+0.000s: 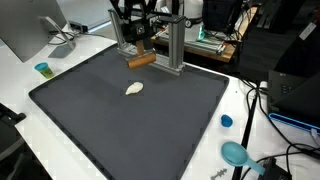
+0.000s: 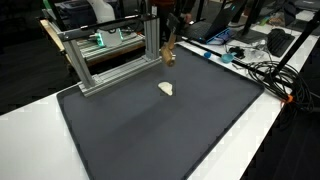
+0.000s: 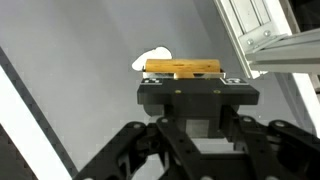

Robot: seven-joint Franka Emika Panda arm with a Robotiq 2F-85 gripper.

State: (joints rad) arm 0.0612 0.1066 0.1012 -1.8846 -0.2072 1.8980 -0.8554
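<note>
Roller: pale-brown wooden roller [image 3: 183, 68], long and round, lying level across the wrist view.
Jaws: closed on the roller's handle, with the roller beyond them.
Where: held in the air above the dark mat [image 1: 130, 125] on the white desk [image 2: 285, 135].
Beneath the jaws: a small white lump [image 1: 134, 89] on the mat.
Beside the jaws: a metal frame [image 1: 176, 45].

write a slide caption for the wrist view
Gripper holding a wooden roller, a white lump on the mat just past it.
</note>
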